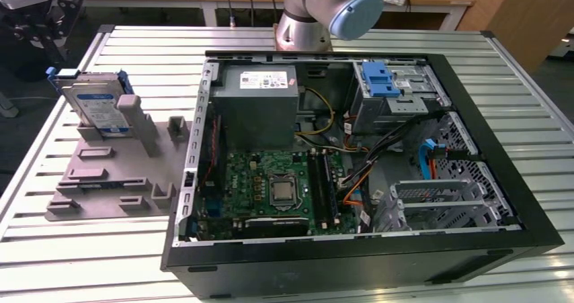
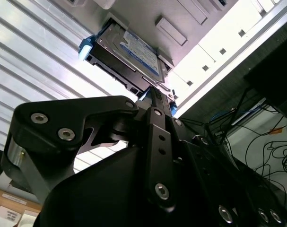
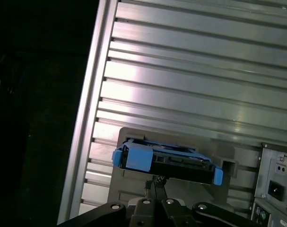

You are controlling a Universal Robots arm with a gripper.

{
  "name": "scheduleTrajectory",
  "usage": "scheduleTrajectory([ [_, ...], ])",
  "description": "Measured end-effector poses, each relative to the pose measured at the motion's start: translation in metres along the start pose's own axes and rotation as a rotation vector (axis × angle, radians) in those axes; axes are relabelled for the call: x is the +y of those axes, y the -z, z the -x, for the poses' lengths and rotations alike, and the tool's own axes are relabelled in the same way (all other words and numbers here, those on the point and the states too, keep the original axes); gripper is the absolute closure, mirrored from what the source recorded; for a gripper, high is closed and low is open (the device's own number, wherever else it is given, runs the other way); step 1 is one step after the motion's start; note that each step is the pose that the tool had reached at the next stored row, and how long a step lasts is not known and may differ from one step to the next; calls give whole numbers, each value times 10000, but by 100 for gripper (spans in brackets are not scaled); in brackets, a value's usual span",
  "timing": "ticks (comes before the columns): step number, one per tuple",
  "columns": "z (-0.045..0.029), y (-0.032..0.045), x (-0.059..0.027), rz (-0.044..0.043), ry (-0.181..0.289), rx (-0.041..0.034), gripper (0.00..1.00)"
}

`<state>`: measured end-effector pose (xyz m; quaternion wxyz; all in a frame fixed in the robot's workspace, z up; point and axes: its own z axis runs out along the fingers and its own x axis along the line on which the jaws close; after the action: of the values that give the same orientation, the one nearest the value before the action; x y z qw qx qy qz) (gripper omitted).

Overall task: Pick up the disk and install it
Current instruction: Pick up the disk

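Disk [image 1: 94,107]: flat silver rectangle, blue plastic frame, upright in matte grey holder [image 1: 107,175], just beyond closed, empty fingertips of gripper [image 3: 154,181].

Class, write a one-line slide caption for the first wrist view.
Gripper close to the blue-framed disk standing in its grey holder on the slatted table.

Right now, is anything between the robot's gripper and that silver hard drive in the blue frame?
Nothing visible does: the black gripper faces the blue-framed silver hard drive, standing in its grey holder, across open air.
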<state>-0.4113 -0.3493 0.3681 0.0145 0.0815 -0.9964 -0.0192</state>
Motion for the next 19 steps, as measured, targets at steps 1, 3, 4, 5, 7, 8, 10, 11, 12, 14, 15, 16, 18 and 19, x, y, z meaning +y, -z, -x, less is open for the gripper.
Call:
scheduleTrajectory([
  [1, 0, 0, 0, -1, 30, 1, 89],
  [3, 0, 0, 0, -2, 75, 3, 89],
  [4, 0, 0, 0, -3, 93, 4, 89],
  [5, 0, 0, 0, -3, 111, 4, 89],
  [7, 0, 0, 0, -4, 145, 6, 89],
  [8, 0, 0, 0, -4, 157, 6, 89],
  [10, 0, 0, 0, -4, 162, 7, 89],
  [11, 0, 0, 0, -5, 170, 7, 89],
  [12, 0, 0, 0, -5, 174, 6, 89],
  [14, 0, 0, 0, -5, 184, 7, 89],
  [15, 0, 0, 0, -5, 191, 8, 89],
  [16, 0, 0, 0, -6, 198, 8, 89],
  [18, 0, 0, 0, -6, 215, 8, 89],
  [19, 0, 0, 0, -6, 226, 9, 89],
])
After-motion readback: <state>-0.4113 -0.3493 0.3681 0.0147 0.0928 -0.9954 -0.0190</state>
